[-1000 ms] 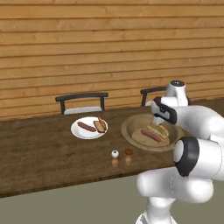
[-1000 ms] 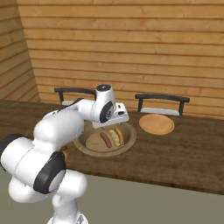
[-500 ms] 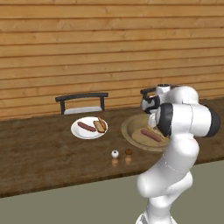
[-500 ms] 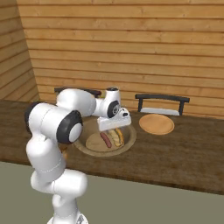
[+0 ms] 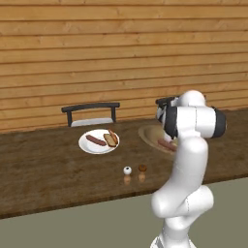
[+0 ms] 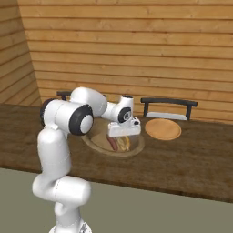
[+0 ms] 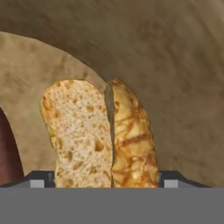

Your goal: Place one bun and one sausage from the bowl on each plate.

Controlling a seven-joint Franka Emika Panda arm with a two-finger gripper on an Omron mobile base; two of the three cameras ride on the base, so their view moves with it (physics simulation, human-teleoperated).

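A bun [image 7: 103,131] lies in the tan bowl [image 7: 26,74], split face up, and my gripper [image 7: 107,180] is down over it. Its fingertips [image 7: 41,180] stand open on either side of the bun, close against its flanks. A sausage [image 7: 8,148] lies beside it at the left edge. From the right base view the gripper [image 6: 124,134] reaches into the bowl [image 6: 93,142] above the sausage [image 6: 111,143] and bun [image 6: 126,144]. The white plate [image 5: 87,147] holds one sausage [image 5: 96,140] and one bun [image 5: 111,139]. A flat tan plate [image 6: 163,129] sits right of the bowl.
A small white shaker [image 5: 127,170] and a brown shaker [image 5: 142,168] stand near the counter's front edge. Two dark chairs [image 5: 91,112] [image 6: 169,107] stand behind the counter against the wooden wall. My arm hides most of the bowl [image 5: 147,133] in the left base view.
The arm has stretched forward and lowered the hand into the bowl, down onto the bun. The jaws have narrowed a little. The plates and shakers have not moved.
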